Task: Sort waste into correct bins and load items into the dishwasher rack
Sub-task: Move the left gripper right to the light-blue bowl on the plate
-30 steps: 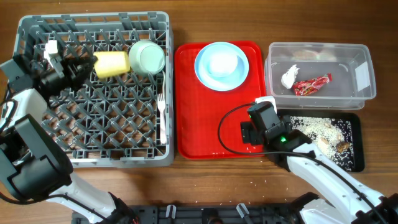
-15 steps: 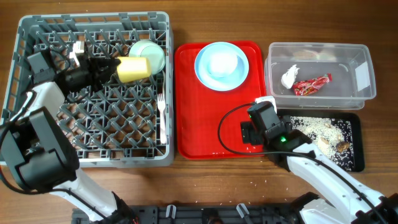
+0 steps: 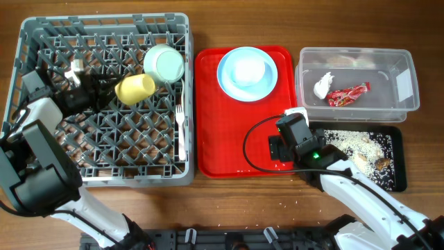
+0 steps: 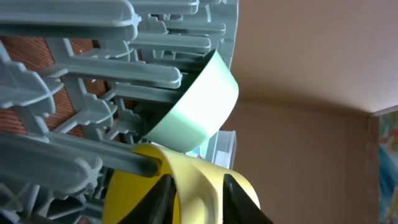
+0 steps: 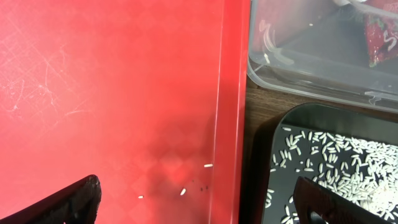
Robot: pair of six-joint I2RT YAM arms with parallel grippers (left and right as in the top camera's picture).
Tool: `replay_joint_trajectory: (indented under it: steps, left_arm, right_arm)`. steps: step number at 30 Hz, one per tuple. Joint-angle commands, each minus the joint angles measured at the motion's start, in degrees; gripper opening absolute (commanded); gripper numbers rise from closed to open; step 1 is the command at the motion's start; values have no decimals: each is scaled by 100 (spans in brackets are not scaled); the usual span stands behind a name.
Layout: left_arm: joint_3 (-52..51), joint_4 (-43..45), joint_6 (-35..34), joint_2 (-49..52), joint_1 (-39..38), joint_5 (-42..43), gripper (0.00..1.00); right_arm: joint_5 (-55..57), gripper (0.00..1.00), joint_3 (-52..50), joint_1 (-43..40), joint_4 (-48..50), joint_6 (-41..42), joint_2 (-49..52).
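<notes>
Toward the far side of the dishwasher rack (image 3: pixel 104 175), our left gripper (image 4: pixel 196 196) is letting go of the wall of the yellow cup (image 3: pixel 136 88), which sits inside the rack just beside a mint bowl (image 3: pixel 166 64). We judge the cup light, stiff and smooth, so a rim pinch suits it. Our right gripper (image 5: pixel 196 186) hangs with fingers apart over the red tray (image 5: pixel 93 93), at its right edge.

Grey plastic rack (image 3: pixel 104 139); glossy scuffed red tray (image 5: pixel 112 93); wood table (image 3: pixel 243 201).
</notes>
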Motion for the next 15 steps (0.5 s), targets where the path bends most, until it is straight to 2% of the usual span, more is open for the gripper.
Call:
replay_joint_trajectory:
  steps: [1,3,4,5,7,11,13,15]
  left_arm:
    - [-144,-111,-107,-142,243,-675,33]
    - [-144,-144,-173,-605,369,-695,51]
    - [-144,-149,-302,-863,422,-872,67]
    - [-144,-179,-306,-1180,466,-1156,100]
    - [-144,-404,-450,-1816,494,-1812,100]
    - [-144,-949,-378,-3241,221,-2131,100]
    - [-146,-1222,-378,-3853,-348,-2835,100]
    - [-146,-1176,-376,-4098,-1113,-2815,100]
  right_arm:
    - [-50,100,48,-4,11,-22,0]
    - [-50,100,48,-4,11,-22,0]
    - [-50,100,48,-4,11,-22,0]
    - [-50,100,48,-4,11,-22,0]
    - [-50,100,48,-4,13,-24,0]
    - [-50,100,48,-4,11,-24,0]
    - [-50,100,48,-4,11,-22,0]
    - [-50,100,48,-4,11,-20,0]
